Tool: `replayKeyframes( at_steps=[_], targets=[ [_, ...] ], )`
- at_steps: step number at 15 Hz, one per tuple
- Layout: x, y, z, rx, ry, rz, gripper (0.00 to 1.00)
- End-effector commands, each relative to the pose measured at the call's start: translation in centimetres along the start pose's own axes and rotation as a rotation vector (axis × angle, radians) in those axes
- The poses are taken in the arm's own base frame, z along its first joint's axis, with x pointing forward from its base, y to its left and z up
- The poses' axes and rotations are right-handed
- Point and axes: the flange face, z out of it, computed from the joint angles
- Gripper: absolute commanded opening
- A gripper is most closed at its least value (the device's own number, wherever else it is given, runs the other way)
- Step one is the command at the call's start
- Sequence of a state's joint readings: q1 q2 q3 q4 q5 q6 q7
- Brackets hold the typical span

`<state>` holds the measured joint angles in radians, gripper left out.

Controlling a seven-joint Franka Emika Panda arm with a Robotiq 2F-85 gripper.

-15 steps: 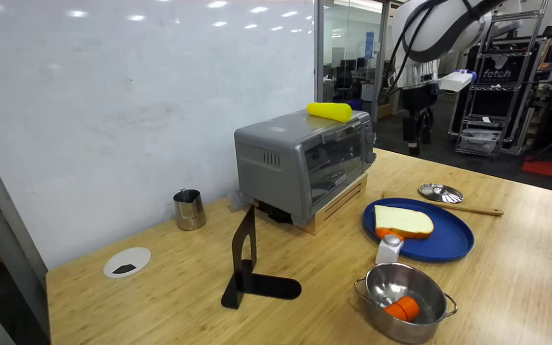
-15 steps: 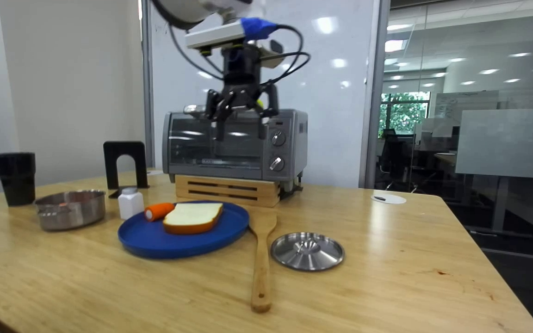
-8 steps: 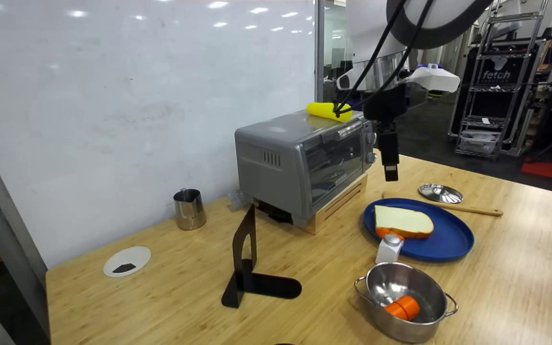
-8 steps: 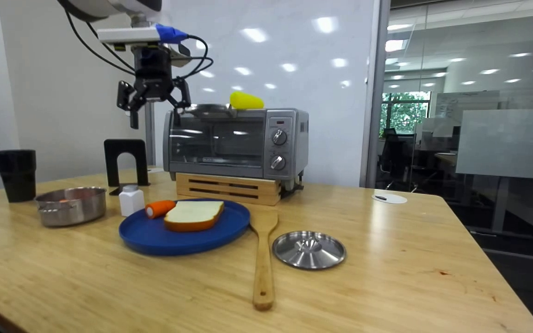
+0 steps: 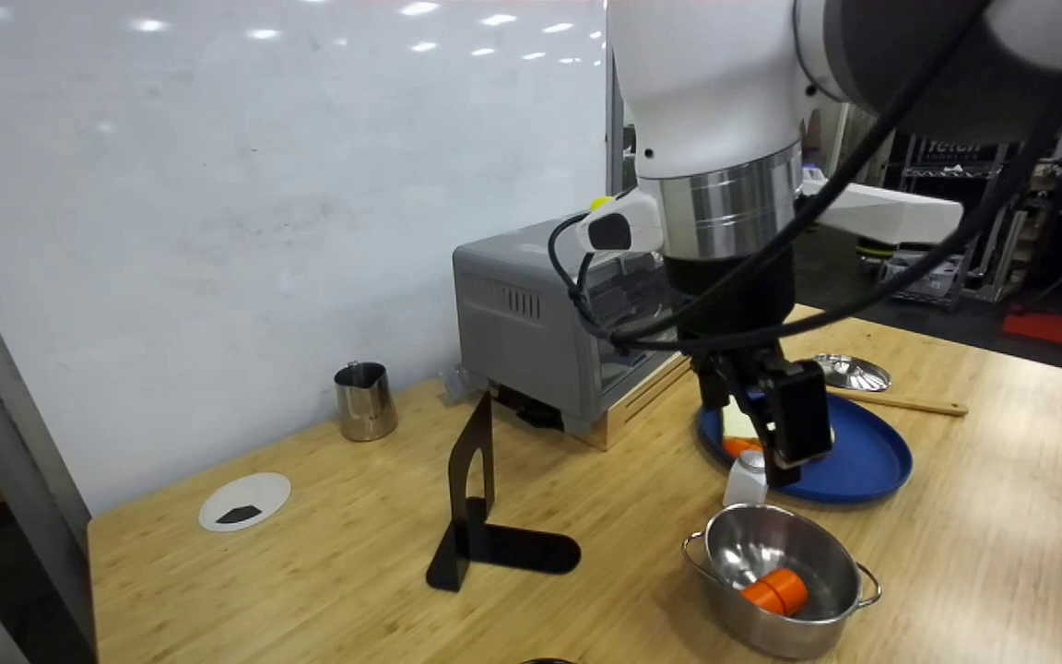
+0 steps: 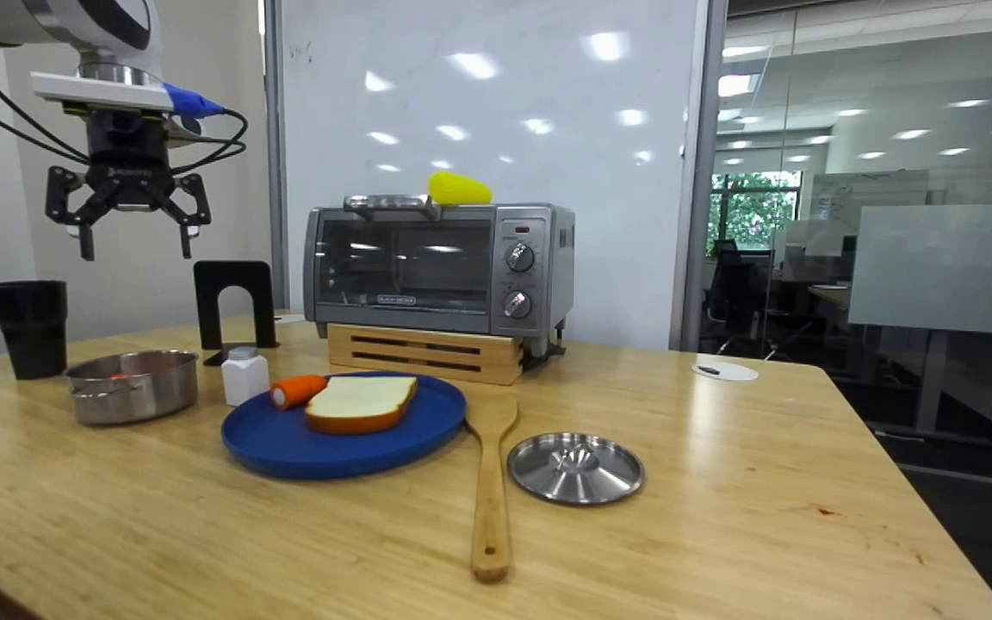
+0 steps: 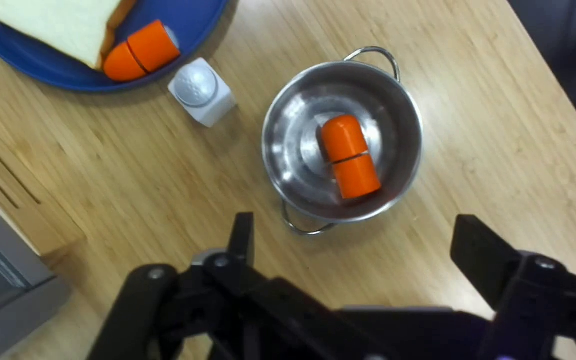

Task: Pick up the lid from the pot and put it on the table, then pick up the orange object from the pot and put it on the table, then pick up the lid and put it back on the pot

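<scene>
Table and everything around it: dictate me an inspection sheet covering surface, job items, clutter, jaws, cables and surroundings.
Surface: wooden table, with small reddish marks.
Pot: on the table, uncovered; orange object lying inside.
Lid: on the table, beside the wooden spatula.
Clutter: blue plate bearing a bread slice and a second orange piece; white shaker; black bookend; black cup; metal pitcher; toaster oven with a yellow item on top.
Jaws: open, raised above the table; nothing seen in them.
Cables: black, looping loosely along the arm.
Surroundings: whiteboard behind the table; glass partition.
</scene>
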<state>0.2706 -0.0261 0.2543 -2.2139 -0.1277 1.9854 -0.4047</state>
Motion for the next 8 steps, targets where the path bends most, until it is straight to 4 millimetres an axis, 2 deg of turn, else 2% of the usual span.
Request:
replayKeyframes(
  at_steps=[1,5,8],
  targets=[
    [-2.3,-1.9,0.3,0.012,0.063,-0.186,1.0],
    [-4.8,-2.7,2.0,0.053,0.117,-0.358,1.0],
    [-6.7,-2.6,3.8,0.061,0.108,-0.433,1.0]
  ],
)
